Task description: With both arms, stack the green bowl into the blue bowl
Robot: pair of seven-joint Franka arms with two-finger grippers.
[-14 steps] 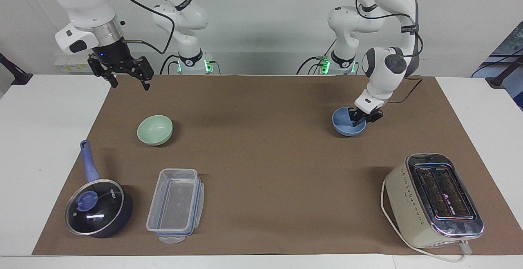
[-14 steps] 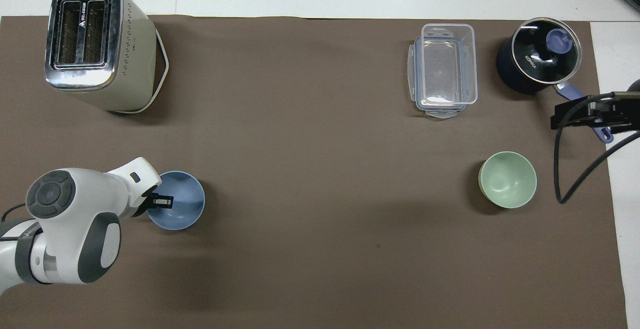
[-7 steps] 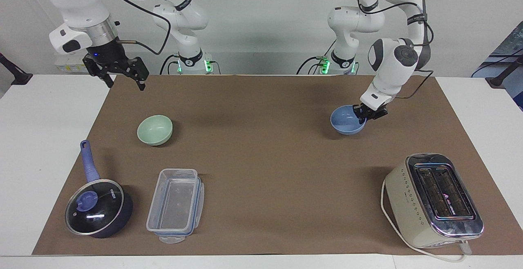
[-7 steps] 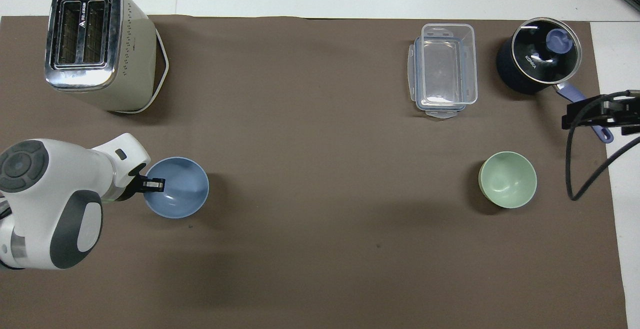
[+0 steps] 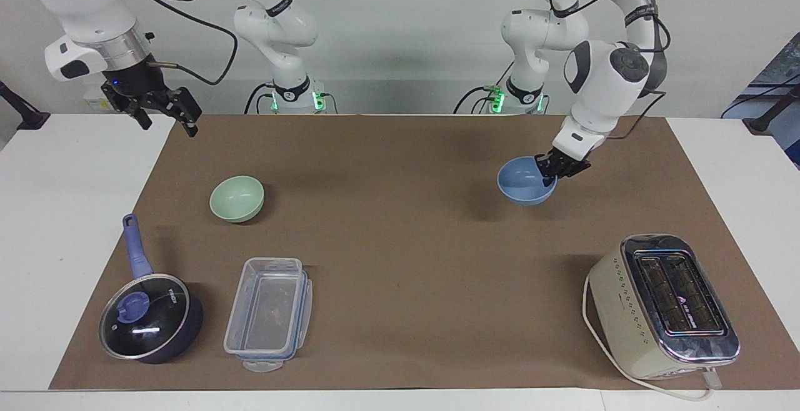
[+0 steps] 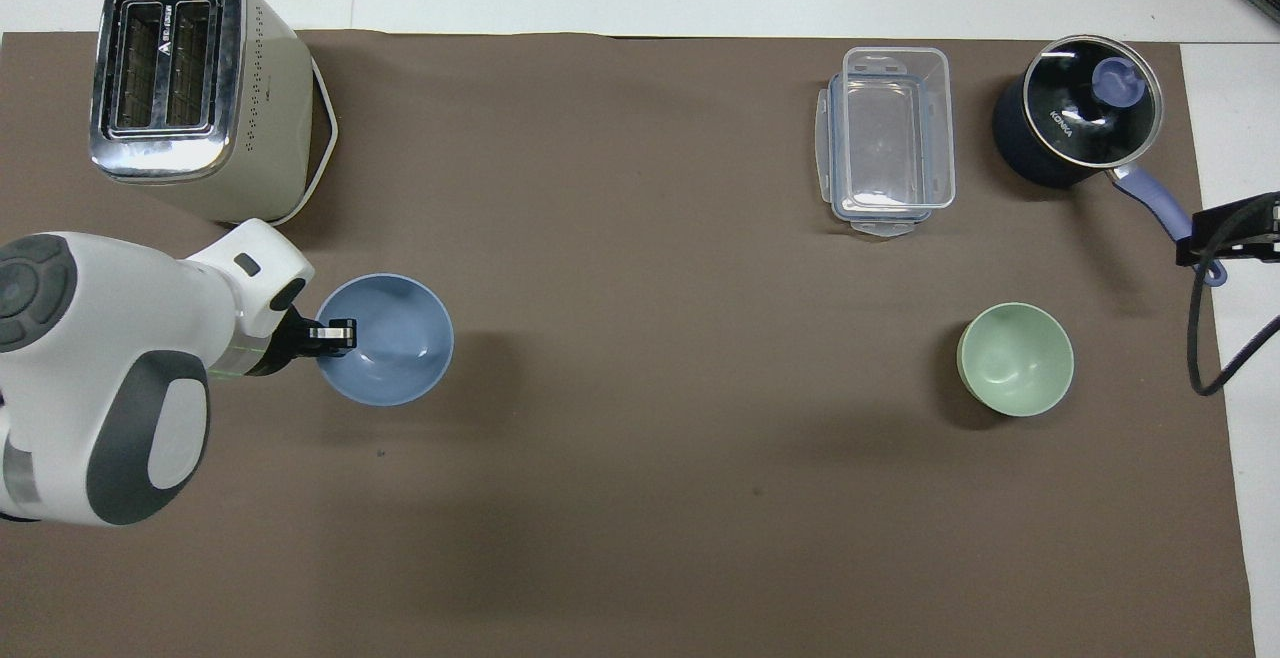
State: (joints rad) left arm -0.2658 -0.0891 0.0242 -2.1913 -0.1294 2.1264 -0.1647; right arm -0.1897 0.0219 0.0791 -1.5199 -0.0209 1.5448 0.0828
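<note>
The blue bowl (image 5: 522,189) (image 6: 395,343) hangs a little above the brown mat at the left arm's end of the table, its shadow cast apart from it. My left gripper (image 5: 550,175) (image 6: 335,335) is shut on its rim, one finger inside the bowl. The green bowl (image 5: 237,198) (image 6: 1015,358) sits upright and empty on the mat toward the right arm's end. My right gripper (image 5: 167,127) hangs open and empty high over the mat's side edge at the right arm's end, well apart from the green bowl.
A cream toaster (image 5: 662,305) (image 6: 190,88) stands farther from the robots than the blue bowl. A clear plastic container (image 5: 269,314) (image 6: 885,138) and a dark lidded pan (image 5: 150,317) (image 6: 1080,113) with a blue handle lie farther from the robots than the green bowl.
My left gripper closed on the blue bowl's rim, lifted it off the mat and carried it toward the table's middle. The right gripper drifted outward toward its end of the table.
</note>
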